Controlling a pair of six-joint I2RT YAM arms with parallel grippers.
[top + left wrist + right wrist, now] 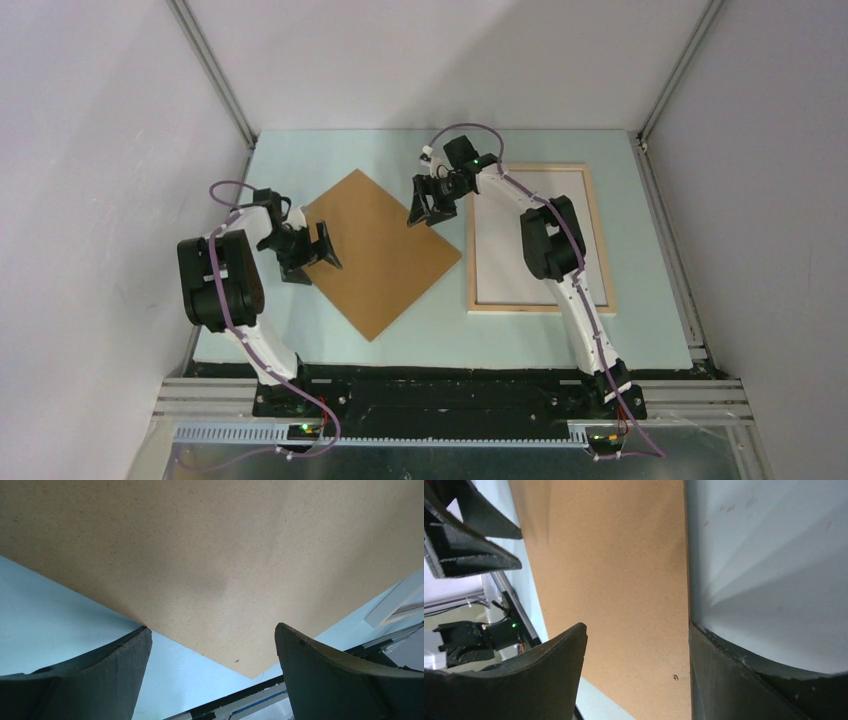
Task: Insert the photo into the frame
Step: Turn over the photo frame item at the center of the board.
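From above, the frame (510,306) is seen lying flat on the right of the table (330,150), pale wood edges up, under the right arm. Its opening is filled by a plain white surface, and whether that is the photo cannot be told. A brown backing board (385,265) lies beside it, turned like a diamond. The left gripper (322,246) is held over the board's left corner and the right gripper (430,208) over its far right edge. The wrist views show both pairs of fingers spread wide with nothing held between them.
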